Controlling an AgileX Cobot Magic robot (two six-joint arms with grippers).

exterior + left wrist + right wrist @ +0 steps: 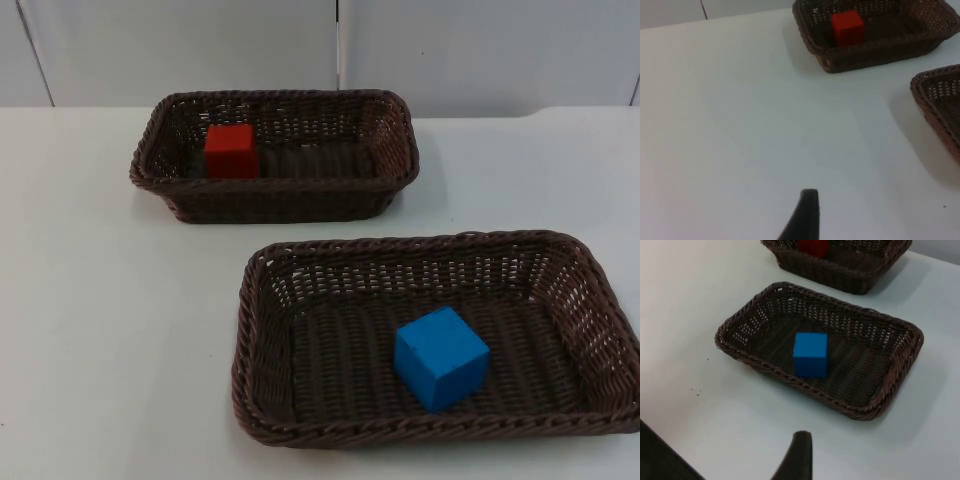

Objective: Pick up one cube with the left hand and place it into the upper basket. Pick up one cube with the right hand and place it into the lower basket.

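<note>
Cubes are lying in baskets: red cube (231,151) in upper basket (398,127), blue cube (441,357) in lower basket (258,300). Both are looking rigid and light, easiest taken by opposite flat faces. I cannot tell the finger state of the left gripper (807,200) or the right gripper (800,442).

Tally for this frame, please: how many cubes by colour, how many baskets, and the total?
Red cube: 1, in the upper basket
Blue cube: 1, in the lower basket
Brown woven baskets: 2
Total: 4 things

One cube (231,151) in the upper basket (395,180), another cube (440,357) in the lower basket (262,390) nearer the camera.
</note>
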